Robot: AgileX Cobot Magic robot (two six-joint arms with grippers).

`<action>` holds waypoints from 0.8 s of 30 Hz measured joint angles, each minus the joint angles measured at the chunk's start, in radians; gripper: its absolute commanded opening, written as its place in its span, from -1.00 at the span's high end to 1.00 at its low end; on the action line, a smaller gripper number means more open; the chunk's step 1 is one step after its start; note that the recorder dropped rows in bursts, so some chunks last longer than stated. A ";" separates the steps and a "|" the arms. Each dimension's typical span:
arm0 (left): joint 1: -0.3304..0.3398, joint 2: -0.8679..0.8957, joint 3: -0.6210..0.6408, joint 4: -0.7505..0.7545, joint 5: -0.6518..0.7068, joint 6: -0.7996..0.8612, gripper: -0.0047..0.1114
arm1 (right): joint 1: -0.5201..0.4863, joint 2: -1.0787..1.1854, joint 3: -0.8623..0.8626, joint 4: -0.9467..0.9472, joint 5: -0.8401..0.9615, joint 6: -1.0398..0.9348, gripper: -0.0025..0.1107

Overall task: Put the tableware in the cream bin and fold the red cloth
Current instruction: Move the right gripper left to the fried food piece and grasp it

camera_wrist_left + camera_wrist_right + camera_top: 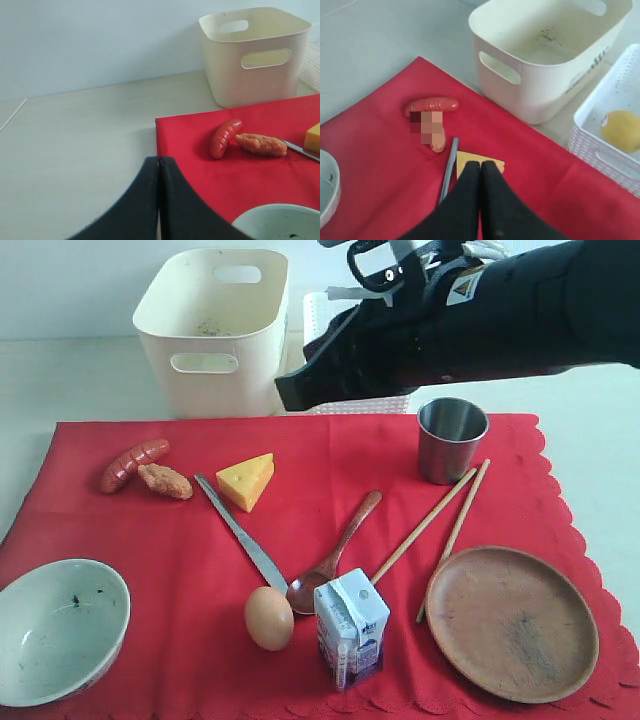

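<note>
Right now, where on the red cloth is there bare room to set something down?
Bare cloth lies between bowl and knife, and at the back between cheese and cup. Crowded from egg, spoon and carton across to chopsticks and plate.

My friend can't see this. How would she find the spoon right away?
Look at the big red cloth, near its front edge, where an egg sits beside a small milk carton. The spoon lies with its scoop between them. It is dark wood with a rounded end, unlike the flat silver knife on one side and the thin pale chopsticks on the other.
</note>
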 measured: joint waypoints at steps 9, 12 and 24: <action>0.000 0.000 0.000 0.000 0.000 0.000 0.92 | 0.013 0.009 0.000 0.005 -0.046 0.000 0.96; 0.000 0.000 0.000 0.000 0.000 0.000 0.92 | 0.013 0.048 0.000 0.005 -0.067 0.000 0.96; 0.000 0.000 0.000 0.000 0.000 0.000 0.92 | 0.110 0.394 -0.208 0.005 -0.049 -0.073 0.96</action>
